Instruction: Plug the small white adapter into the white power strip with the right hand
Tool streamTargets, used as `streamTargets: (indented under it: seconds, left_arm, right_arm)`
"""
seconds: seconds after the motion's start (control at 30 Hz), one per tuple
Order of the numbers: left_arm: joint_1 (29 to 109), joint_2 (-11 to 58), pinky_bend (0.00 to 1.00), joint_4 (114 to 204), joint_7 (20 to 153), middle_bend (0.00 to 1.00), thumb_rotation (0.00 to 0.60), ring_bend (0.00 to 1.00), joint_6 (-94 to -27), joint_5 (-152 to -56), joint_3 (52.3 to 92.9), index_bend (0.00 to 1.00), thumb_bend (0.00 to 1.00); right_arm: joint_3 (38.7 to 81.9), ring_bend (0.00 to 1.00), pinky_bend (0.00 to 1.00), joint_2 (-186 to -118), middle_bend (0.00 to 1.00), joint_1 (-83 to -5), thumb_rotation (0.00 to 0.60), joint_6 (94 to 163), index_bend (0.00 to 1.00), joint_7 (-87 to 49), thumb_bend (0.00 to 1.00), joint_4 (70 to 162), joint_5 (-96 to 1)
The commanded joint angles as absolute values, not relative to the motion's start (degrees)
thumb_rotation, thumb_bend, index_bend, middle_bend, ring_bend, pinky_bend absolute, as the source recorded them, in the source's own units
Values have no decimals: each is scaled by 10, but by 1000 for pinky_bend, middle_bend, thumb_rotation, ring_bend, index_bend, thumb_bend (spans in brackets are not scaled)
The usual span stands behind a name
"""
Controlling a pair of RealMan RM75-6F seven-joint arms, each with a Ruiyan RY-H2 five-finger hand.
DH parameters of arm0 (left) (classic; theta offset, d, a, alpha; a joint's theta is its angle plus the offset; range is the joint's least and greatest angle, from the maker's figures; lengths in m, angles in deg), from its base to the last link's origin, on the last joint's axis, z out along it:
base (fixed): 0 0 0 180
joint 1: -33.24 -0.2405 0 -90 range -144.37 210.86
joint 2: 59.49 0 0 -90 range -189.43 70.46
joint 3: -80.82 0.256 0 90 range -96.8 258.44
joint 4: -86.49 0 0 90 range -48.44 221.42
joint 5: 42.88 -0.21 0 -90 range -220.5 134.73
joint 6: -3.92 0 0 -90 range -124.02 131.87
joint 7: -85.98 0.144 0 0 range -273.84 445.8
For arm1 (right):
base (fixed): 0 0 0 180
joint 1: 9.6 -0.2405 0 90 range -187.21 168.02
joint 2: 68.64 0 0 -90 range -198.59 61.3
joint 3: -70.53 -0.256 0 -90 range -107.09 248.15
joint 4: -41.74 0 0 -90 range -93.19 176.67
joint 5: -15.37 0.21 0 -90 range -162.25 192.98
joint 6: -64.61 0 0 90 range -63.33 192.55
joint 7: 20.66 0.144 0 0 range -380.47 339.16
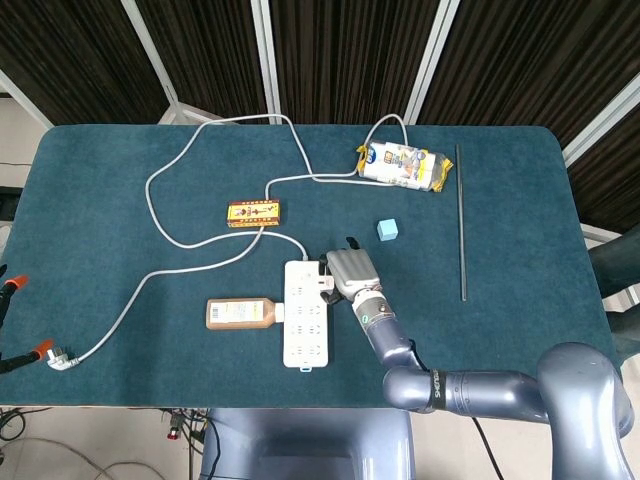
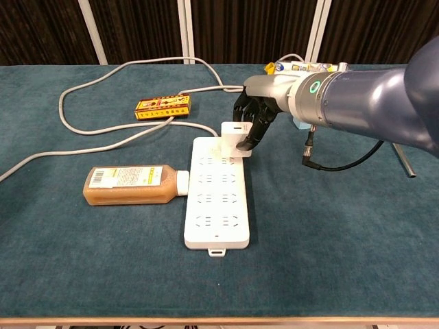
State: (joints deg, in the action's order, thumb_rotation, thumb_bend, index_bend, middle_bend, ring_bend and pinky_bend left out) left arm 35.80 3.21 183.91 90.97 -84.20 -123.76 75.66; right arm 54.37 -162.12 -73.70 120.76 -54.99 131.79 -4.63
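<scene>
The white power strip (image 1: 306, 326) (image 2: 217, 198) lies lengthwise near the table's front centre, its cord running off to the far left. My right hand (image 1: 349, 274) (image 2: 254, 116) grips the small white adapter (image 2: 233, 138) (image 1: 325, 284) and holds it upright over the strip's far right sockets. The adapter's underside sits at the strip's top face; whether its prongs are seated in a socket is hidden. My left hand appears only at the left edge of the head view.
An amber bottle (image 2: 132, 185) lies on its side against the strip's left edge. A yellow-red box (image 2: 162, 107) sits behind it, a small blue cube (image 1: 387, 230) beside my hand, a snack packet (image 1: 403, 164) and a dark rod (image 1: 461, 220) at the right rear.
</scene>
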Motion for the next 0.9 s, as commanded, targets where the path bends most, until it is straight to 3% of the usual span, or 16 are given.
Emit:
streamTargets:
  seconds: [0.03, 0.9]
  left_arm:
    - [358, 32, 0, 1839, 910, 0, 600, 0, -842, -1238, 757, 181, 90]
    - [359, 34, 0, 1839, 914, 0, 600, 0, -840, -1235, 756, 182, 91]
  right_arm:
    - [544, 335, 0, -1623, 561, -737, 600, 1206, 745, -549, 601, 1314, -46]
    - [546, 335, 0, -1633, 562, -737, 600, 1198, 750, -542, 602, 1299, -50]
